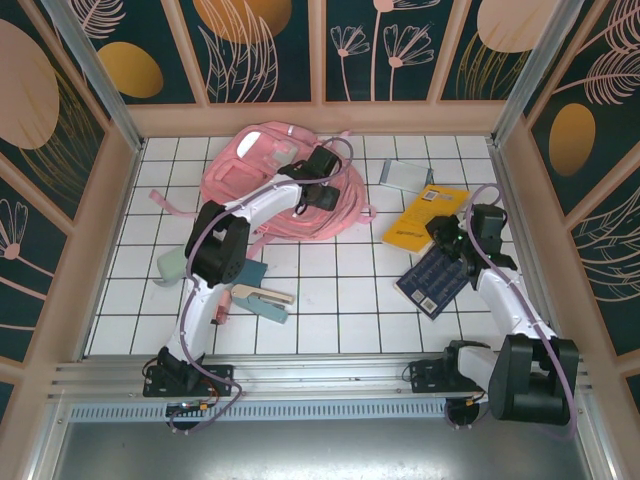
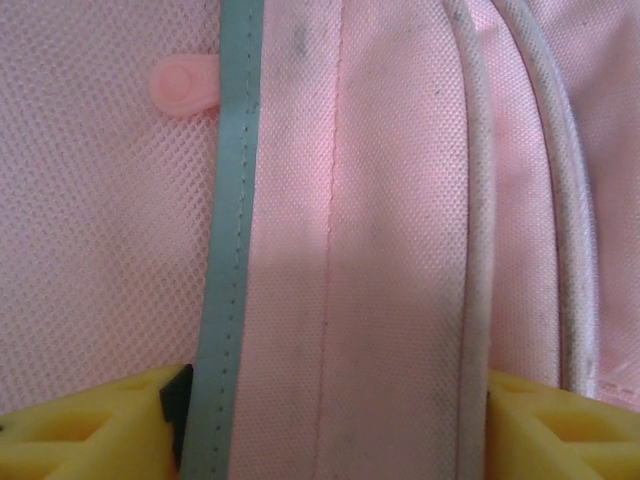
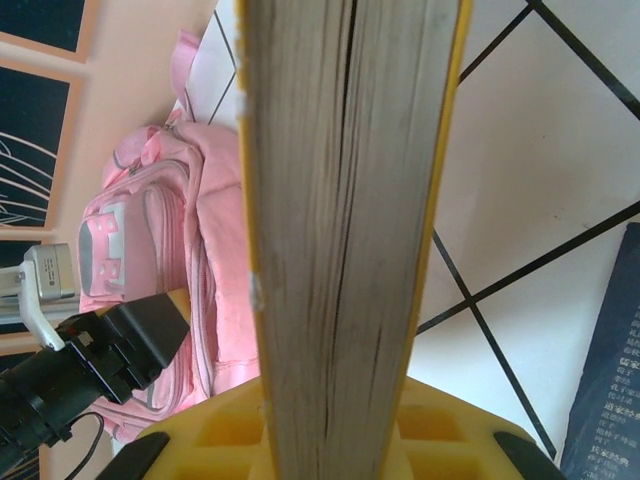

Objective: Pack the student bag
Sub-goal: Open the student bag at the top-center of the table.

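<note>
Currently the right claw [image 1: 447, 232] is clenched on the yellow book [image 3: 345, 230]. Dark blue book [image 1: 435, 280] lies just nearside of it, student bag [image 1: 250, 180] well off to its left. Left claw [image 2: 335, 400] is spread, fingers [image 2: 90, 425] straddling bag fabric directly beneath. Left arm stretched forward over the bag; right arm angled forward-left.

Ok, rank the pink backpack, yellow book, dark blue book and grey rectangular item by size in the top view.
1. pink backpack, clearly the largest.
2-3. yellow book and dark blue book: they look alike, so not ranked.
4. grey rectangular item, the smallest.
</note>
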Robot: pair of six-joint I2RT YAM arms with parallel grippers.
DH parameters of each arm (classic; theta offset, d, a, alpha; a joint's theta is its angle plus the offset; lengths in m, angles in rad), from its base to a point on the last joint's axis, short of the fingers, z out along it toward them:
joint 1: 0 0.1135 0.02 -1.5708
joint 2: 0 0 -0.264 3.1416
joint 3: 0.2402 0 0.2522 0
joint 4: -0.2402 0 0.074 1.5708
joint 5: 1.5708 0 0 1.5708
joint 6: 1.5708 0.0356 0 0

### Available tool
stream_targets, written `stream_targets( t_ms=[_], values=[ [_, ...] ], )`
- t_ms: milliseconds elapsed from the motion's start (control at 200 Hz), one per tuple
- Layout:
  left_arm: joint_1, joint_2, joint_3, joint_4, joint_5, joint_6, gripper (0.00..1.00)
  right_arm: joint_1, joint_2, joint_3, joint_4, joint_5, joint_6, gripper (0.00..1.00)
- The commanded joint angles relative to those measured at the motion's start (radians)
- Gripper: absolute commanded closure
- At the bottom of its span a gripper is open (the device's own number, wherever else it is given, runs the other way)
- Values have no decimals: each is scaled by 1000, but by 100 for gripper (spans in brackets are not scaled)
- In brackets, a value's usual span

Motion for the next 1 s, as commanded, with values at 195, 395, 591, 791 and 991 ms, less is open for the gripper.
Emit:
stream_targets(
  t_ms=[195,395,591,791,991],
  values=[
    [-10,43,36,-32,97,7,81,-7,-5,-7,106,-43,0,100],
    [-8,11,16,0,136,1,100,-6,-17,1,103,-53,15,100],
    [37,-83,-31,56,222,-29,100,9,-54,13,100,-40,5,100],
    [97,-205,-43,103,373,-104,100,37,-55,30,91,-28,24,100],
    [119,-276,15,84,459,-118,100,95,-6,71,99,-41,19,100]
  ],
)
